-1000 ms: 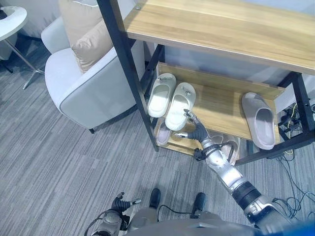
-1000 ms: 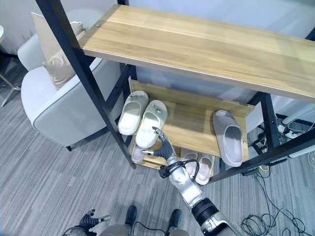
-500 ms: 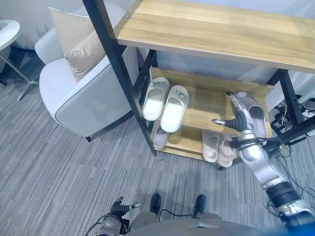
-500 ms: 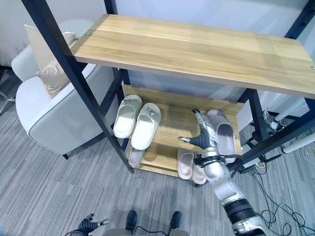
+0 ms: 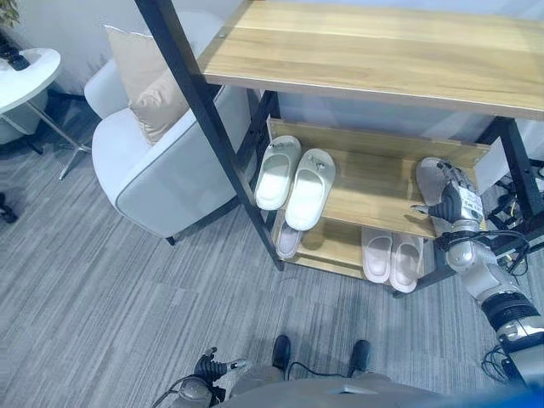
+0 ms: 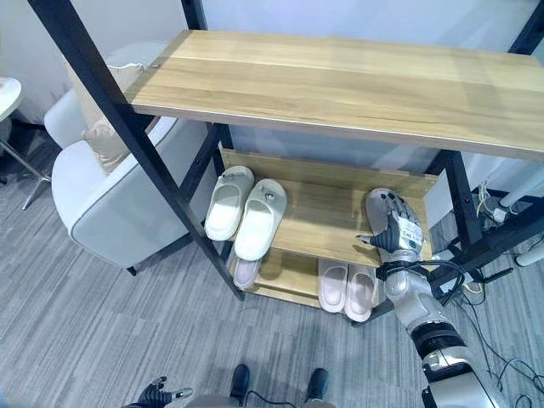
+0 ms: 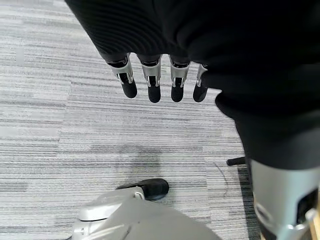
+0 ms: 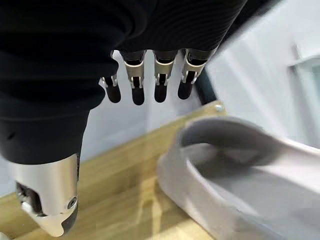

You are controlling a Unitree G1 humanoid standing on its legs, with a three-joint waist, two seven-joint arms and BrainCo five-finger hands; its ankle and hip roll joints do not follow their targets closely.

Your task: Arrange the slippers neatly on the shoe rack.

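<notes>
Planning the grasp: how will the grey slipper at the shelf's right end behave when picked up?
The grey moulded slipper looks thick-walled and one-piece, so probably light and springy, not floppy. Its smooth surface could slip under fingertips. The right hand is open over it; hooking the strap seems safest.

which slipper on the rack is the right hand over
The lone grey slipper at the right end of the middle shelf; the open right hand hovers over it. The white pair sits at the left end, the pink pair below.

Right hand (image 6: 396, 229) raised, fingers relaxed.
</notes>
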